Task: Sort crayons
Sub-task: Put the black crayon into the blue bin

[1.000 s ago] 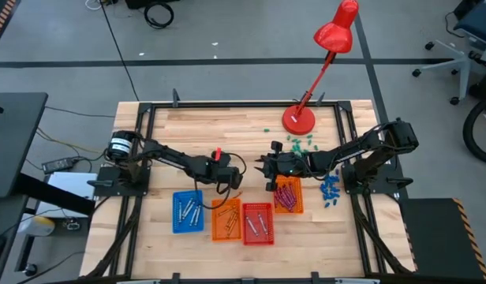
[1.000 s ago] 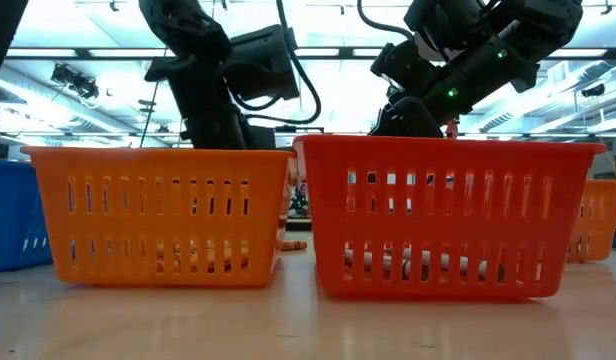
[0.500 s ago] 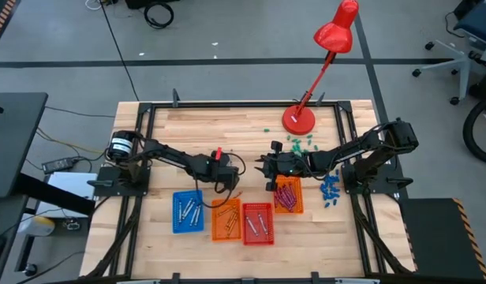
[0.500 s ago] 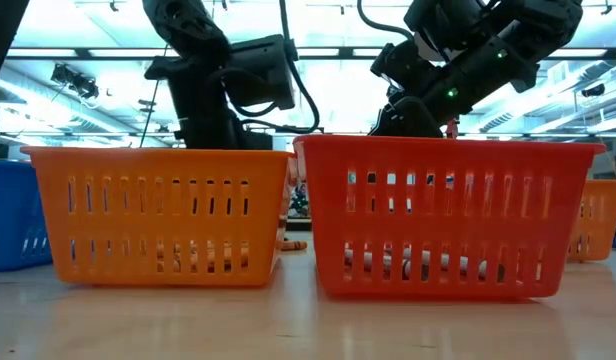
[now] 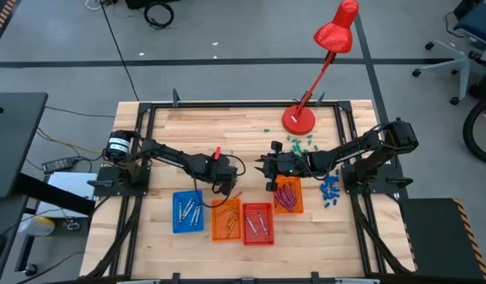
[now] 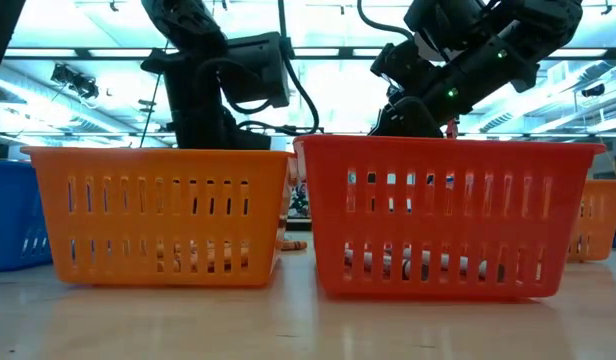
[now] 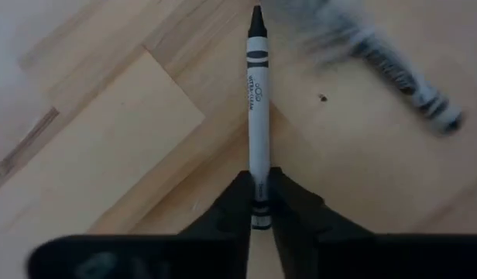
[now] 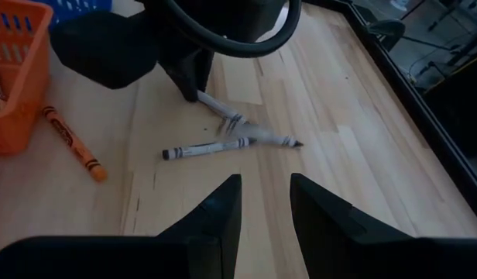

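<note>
Now the left pincer (image 7: 259, 203) grips a grey crayon (image 7: 258, 116) just above the counter (image 7: 107, 147); next it likely carries it to a tray. Right pincer (image 8: 262, 203) waits, parted.

Overhead, table-level, two wrist close-ups — shared table (image 5: 188, 130)

A red desk lamp (image 5: 330, 47) stands with its round base at the upper right of the wooden table (image 5: 196, 134), its shade leaning out past the table's far edge. Small teal-green bits (image 5: 300, 143) lie scattered just below the base, and a cluster of small blue bits (image 5: 330, 190) sits at the table's right edge. Off the table at the far left are a dark desk (image 5: 10, 142) and grey floor.
</note>
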You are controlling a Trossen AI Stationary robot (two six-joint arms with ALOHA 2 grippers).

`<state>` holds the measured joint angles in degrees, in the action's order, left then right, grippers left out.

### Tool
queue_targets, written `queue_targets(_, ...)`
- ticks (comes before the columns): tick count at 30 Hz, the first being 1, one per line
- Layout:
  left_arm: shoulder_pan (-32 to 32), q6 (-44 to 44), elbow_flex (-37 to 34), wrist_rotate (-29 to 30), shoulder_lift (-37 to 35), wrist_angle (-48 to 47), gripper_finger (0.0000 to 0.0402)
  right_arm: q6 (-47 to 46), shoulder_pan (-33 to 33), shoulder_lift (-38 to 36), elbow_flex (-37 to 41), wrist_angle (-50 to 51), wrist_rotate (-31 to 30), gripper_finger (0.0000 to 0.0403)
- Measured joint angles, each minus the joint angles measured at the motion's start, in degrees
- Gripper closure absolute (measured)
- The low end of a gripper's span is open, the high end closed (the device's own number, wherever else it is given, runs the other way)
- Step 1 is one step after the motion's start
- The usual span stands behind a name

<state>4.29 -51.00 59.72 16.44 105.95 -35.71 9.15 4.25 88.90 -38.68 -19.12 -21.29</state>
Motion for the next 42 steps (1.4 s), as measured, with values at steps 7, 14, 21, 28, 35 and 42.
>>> queue_targets(7, 0.04, -0.92, 0.00, -0.04, -0.01, -0.78, 0.0383, 0.00, 0.00, 0.00, 0.00, 0.90, 0.23, 0.0286)
queue_targets(14, 0.09, -2.07, -0.68, -0.57, -3.32, -4.17, 0.0368, -0.02, 0.00, 0.00, 0.00, 1.28, 0.43, 0.0286)
queue_targets(21, 1.19, -2.72, -0.60, -0.28, -11.85, -5.69, 0.0371, 0.02, 0.00, 0.00, 0.00, 1.34, 0.43, 0.0286)
queue_targets(28, 5.88, -10.44, -0.42, -1.94, -21.36, -8.95, 0.0369, 0.02, 0.00, 0.00, 0.04, 1.82, 0.43, 0.0286)
queue_targets(35, 16.51, -30.46, -0.37, -8.54, -27.40, -17.47, 0.0368, -0.13, -0.09, -0.02, 0.33, 1.78, 0.67, 0.0286)
queue_targets(42, 29.68, -53.55, -0.29, -14.71, -26.43, -17.79, 0.0368, -0.38, -0.11, -0.02, 0.33, 1.69, 1.92, 0.0286)
